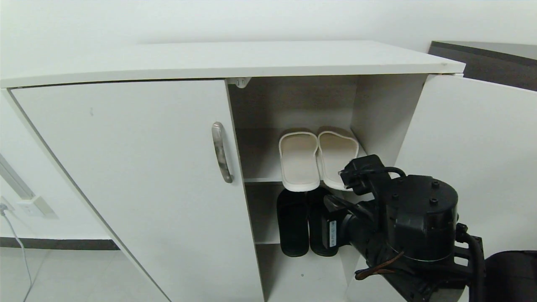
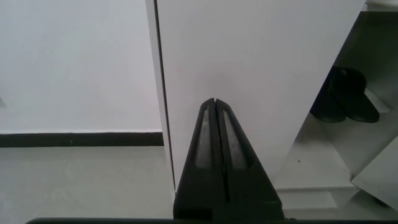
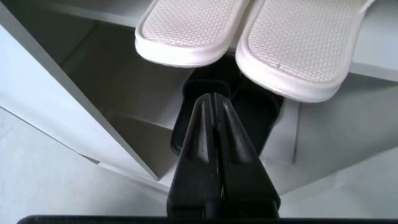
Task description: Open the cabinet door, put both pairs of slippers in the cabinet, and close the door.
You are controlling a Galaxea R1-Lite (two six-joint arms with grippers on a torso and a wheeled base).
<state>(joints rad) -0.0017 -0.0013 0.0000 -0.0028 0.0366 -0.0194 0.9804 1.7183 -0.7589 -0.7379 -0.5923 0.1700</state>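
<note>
The white cabinet (image 1: 235,58) has its right door (image 1: 470,159) swung open and its left door (image 1: 126,176) closed. A pair of white slippers (image 1: 319,157) lies on the upper shelf, heels hanging over the front edge. A pair of black slippers (image 1: 300,222) rests on the shelf below. My right arm (image 1: 411,218) is in front of the opening. My right gripper (image 3: 214,96) is shut and empty, just before the black slippers (image 3: 264,115) and under the white slippers (image 3: 249,37). My left gripper (image 2: 214,101) is shut and empty, facing the closed left door (image 2: 249,62).
The left door carries a metal handle (image 1: 221,152) near its inner edge. A wall socket with a cable (image 1: 31,205) sits low on the wall at left. A dark piece of furniture stands beside the cabinet at right. The cabinet's bottom board (image 1: 302,272) is bare.
</note>
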